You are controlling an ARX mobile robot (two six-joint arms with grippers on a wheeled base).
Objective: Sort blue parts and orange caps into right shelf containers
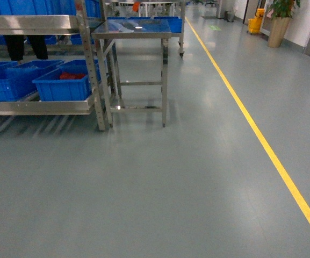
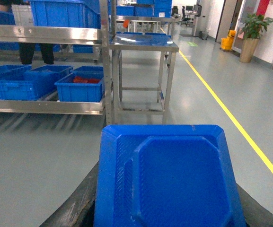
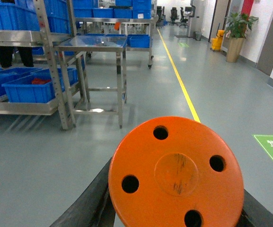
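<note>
A blue part [image 2: 174, 179], flat with an octagonal raised face, fills the lower half of the left wrist view. My left gripper [image 2: 167, 215] is shut on it, and black fingers [image 2: 79, 203] show at both sides. An orange cap [image 3: 176, 172], a round disc with several holes, sits in my right gripper [image 3: 174, 215], which is shut on it. Neither gripper shows in the head view. The shelf [image 1: 36, 24] with blue containers [image 1: 63, 83] stands at the far left, one container holding red-orange pieces [image 1: 71, 76].
A steel table [image 1: 136, 32] stands beside the shelf's right post. A yellow floor line [image 1: 262, 140] runs along the aisle on the right. A person's legs [image 1: 23, 47] show behind the shelf. A potted plant [image 1: 281, 21] stands far right.
</note>
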